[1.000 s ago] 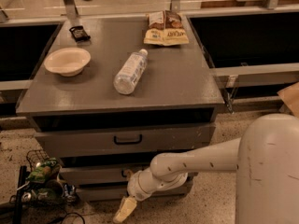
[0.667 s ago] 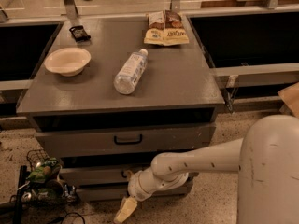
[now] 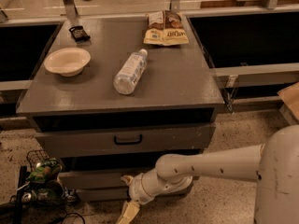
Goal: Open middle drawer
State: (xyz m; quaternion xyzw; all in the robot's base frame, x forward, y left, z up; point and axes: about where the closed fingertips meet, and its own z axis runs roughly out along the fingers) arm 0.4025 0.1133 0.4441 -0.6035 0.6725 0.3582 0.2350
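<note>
The grey cabinet has a middle drawer (image 3: 84, 143) with a flat grey front and a small black pull handle (image 3: 128, 139) at its centre. Its front stands a little forward of the dark gap above it. My white arm (image 3: 205, 166) reaches in from the right, low in front of the cabinet. My gripper (image 3: 128, 212) points down toward the floor, with its upper finger at the handle, in front of the lowest drawer (image 3: 88, 179). That finger is hooked at the handle, pulling the middle drawer open.
On the cabinet top (image 3: 177, 83) lie a white bowl (image 3: 67, 61), a clear plastic bottle (image 3: 130, 72), a snack bag (image 3: 165, 28) and a small black object (image 3: 79, 32). A cart with cables and a green item (image 3: 41, 181) stands on the floor at the lower left.
</note>
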